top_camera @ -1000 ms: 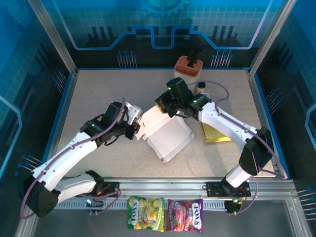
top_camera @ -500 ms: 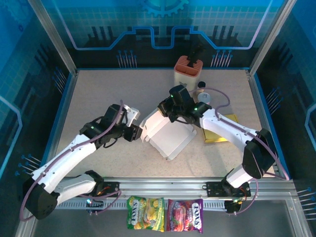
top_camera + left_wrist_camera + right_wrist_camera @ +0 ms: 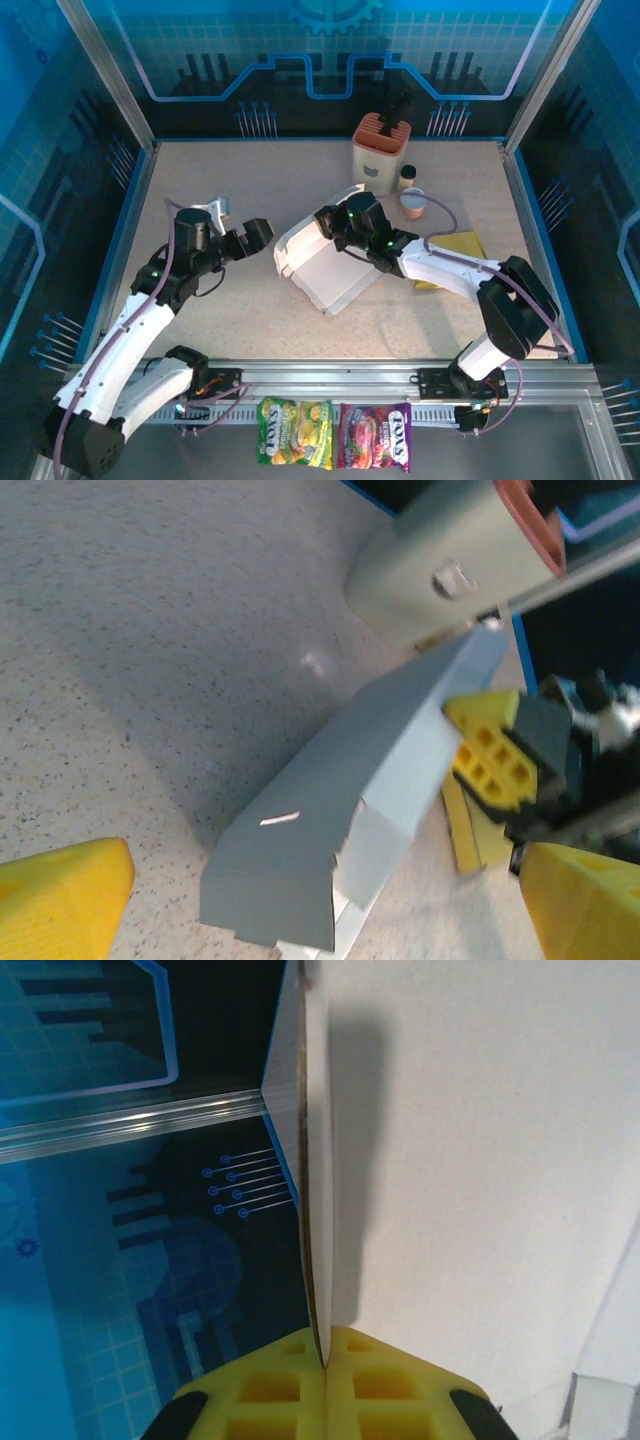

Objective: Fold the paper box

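1. Box (image 3: 335,275) wall is pinched between the shut pads of the right claw (image 3: 323,1360), its thin edge running straight out from the tips.
2. Beyond that grip the wall stands raised and curls over. The rest of the box lies on the table (image 3: 260,330) just below the claw.
3. Left claw (image 3: 236,222) hangs released, jaws wide, holding nothing. The box lies ahead of it, apart from both tips, with a jagged loose flap (image 3: 280,900) nearest.
4. Folding looks begun, not finished: the side walls already stand up around the base, while the lid is still open.
5. Likely left to do: tuck the flaps, close the box.
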